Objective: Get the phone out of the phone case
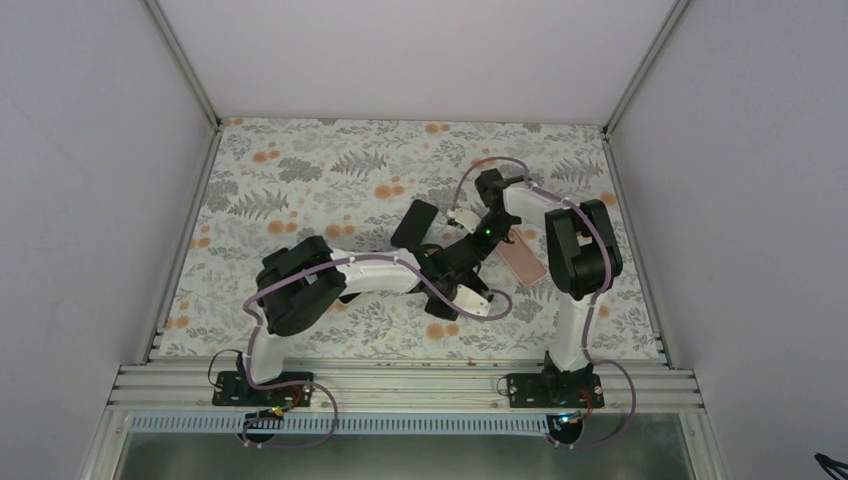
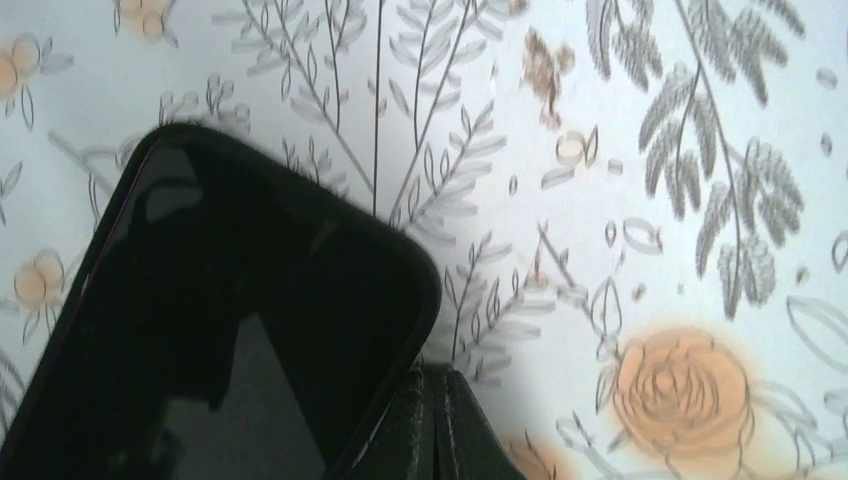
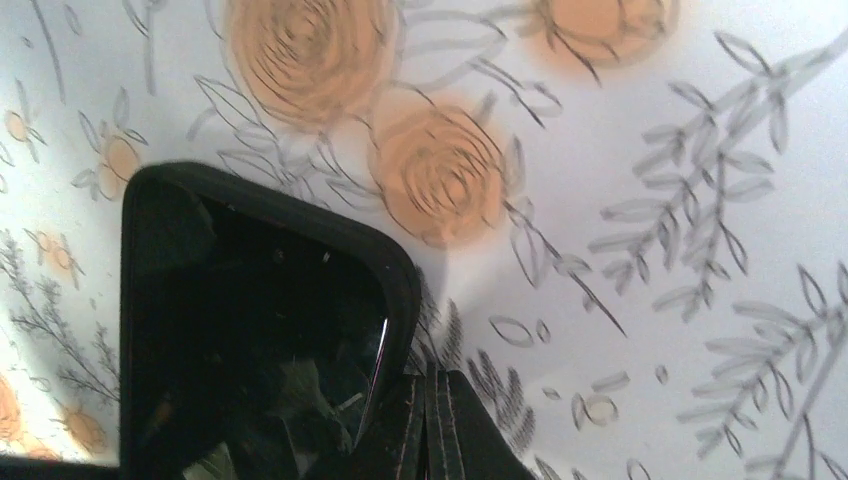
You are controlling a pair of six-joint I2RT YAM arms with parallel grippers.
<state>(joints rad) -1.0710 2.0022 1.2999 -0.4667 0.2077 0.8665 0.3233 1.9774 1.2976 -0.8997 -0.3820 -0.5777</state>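
Observation:
A black phone case (image 1: 413, 225) lies tilted on the flowered mat at mid-table, and both arms meet just below and right of it. In the right wrist view the case's thick rounded rim (image 3: 402, 285) frames the phone's glossy dark screen (image 3: 250, 330). The left wrist view shows the same kind of black slab (image 2: 240, 330), with a thin red line along its left edge. My left gripper (image 2: 436, 378) is shut, its tips against the slab's right edge just below a corner. My right gripper (image 3: 431, 376) is shut too, pressed against the rim beside a corner. Neither holds anything.
A flat pink rectangle (image 1: 522, 262) lies on the mat by the right arm's elbow; I cannot tell what it is. White walls and metal rails (image 1: 190, 75) close in the flowered mat (image 1: 300, 170) on three sides. The arms cross at mid-table.

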